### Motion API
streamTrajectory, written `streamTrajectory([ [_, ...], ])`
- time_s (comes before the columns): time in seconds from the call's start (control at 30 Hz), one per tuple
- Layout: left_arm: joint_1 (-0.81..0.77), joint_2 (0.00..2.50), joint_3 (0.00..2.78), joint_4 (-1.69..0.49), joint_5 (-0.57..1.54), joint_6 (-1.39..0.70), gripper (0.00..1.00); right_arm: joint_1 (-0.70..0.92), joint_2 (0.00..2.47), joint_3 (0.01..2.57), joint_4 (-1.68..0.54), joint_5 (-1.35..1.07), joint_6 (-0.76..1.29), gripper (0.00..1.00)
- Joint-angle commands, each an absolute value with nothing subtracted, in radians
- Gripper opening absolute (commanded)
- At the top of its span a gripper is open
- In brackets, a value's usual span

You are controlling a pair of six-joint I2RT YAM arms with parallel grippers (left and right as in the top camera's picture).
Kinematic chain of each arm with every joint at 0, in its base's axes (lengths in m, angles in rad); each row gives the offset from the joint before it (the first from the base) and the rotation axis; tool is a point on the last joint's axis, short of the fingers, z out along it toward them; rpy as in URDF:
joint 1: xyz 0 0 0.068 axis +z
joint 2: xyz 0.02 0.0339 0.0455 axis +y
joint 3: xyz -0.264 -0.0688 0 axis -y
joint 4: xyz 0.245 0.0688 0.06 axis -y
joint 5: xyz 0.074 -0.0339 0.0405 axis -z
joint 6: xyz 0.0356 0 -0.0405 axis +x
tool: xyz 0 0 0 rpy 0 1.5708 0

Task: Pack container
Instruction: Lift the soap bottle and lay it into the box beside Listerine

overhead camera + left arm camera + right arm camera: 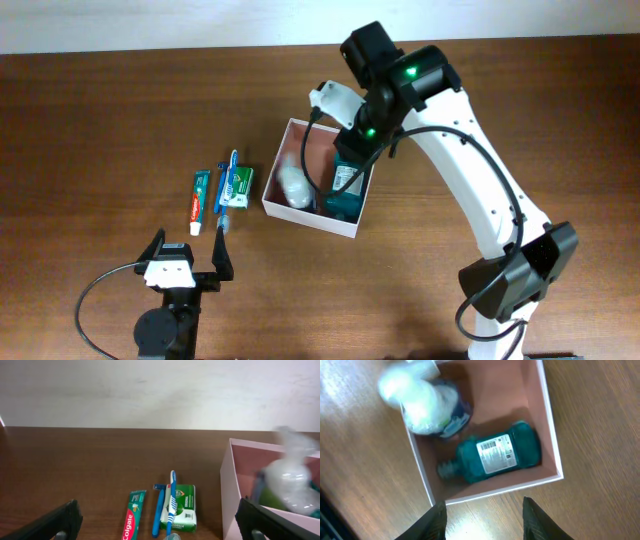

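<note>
The container (305,216), directly beneath the half-open, empty right gripper (484,510), lies at 2 o'clock from the wide-open, empty left gripper (190,243), at whose 12 o'clock the unpacked toothpaste (199,199) and toothbrush (228,186) lie, long axes 12-to-6, so the left arm is nearer.

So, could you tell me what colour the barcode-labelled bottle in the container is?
Teal bottle, white label; best in right wrist view.

The only legible text is "Colgate", on the red toothpaste tube (131,522).
</note>
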State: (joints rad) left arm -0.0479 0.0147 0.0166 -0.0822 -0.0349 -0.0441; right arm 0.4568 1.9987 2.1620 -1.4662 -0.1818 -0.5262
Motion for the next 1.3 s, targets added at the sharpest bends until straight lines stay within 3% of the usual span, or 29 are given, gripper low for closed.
streamTrajectory([
  [0.0, -0.043, 0.008, 0.009, -0.08, -0.041, -0.026, 0.99, 0.436, 2.0, 2.176, -1.472, -0.17, -0.488, 0.42],
  [0.83, -0.043, 0.008, 0.009, -0.08, -0.041, -0.025, 0.99, 0.438, 2.0, 2.176, -1.465, -0.286, -0.447, 0.43],
  [1.1, -0.043, 0.008, 0.009, -0.08, -0.042, -0.025, 0.99, 0.438, 2.0, 2.176, -1.355, -0.496, -0.419, 0.44],
  [1.27, -0.043, 0.008, 0.009, -0.08, -0.042, -0.025, 0.99, 0.438, 2.0, 2.176, -1.24, -0.505, -0.357, 0.52],
])
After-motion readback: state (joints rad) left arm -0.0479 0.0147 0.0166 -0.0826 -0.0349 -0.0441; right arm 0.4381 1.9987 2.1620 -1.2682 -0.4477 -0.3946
